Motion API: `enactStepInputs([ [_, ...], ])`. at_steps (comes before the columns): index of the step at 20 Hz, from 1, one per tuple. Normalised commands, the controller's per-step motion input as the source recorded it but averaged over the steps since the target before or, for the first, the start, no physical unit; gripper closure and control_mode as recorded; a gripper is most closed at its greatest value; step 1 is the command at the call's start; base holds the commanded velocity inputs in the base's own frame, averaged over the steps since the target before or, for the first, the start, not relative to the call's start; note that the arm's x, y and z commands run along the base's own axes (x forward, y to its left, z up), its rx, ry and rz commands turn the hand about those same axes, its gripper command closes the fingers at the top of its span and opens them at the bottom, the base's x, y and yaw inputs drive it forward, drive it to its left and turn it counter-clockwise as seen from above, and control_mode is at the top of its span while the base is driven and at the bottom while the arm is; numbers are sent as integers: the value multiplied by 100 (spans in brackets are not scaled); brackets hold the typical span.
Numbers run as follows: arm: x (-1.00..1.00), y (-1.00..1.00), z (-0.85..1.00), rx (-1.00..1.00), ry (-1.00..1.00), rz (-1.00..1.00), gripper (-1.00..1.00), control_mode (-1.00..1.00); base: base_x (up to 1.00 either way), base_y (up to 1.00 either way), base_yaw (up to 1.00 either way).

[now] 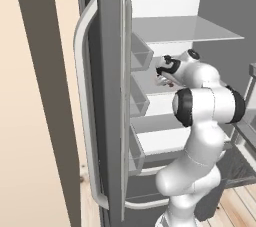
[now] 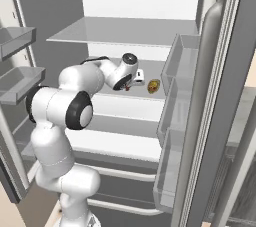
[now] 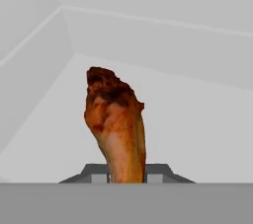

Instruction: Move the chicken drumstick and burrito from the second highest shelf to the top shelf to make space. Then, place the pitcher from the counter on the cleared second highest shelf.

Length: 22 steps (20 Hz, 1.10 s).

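Hand view shows the chicken drumstick [image 3: 116, 127] rising from between the two dark finger tips, its narrow bone end down at the gripper [image 3: 127, 177] and its dark meaty end pointing away toward the fridge's back wall. The fingers sit close against that thin end, so I judge the hand closed on the drumstick.

The main risk is the grip itself: only the slim, tapered bone end is pinched, with the heavy end far out from the fingers, so the drumstick could pivot or slip out during the lift to the top shelf [image 2: 125, 31]. A second risk is clearance: a lift too close to the top shelf's front edge could knock the meat against that edge.

In the right base view the arm reaches into the open fridge, elbow bent, forearm roughly level, with the hand just above the second highest shelf [image 2: 145, 96]. The burrito [image 2: 153, 86] lies on that shelf, just beside the hand toward the right door bins. The pitcher cannot be made out.
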Motion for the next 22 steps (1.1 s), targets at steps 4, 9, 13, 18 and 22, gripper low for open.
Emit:
enactStepInputs([
  [4, -100, 4, 72, -1, 0, 7, 100, -100, 0, 0, 0],
  [9, -100, 1, 98, -2, -6, 8, 100, -100, 0, 0, 0],
  [13, -90, 18, 100, -1, -23, 7, 100, -100, 0, 0, 0],
  [18, -56, 13, 100, 0, -22, 2, 100, -100, 0, 0, 0],
  [22, -19, 10, 100, 0, -11, 0, 100, -100, 0, 0, 0],
])
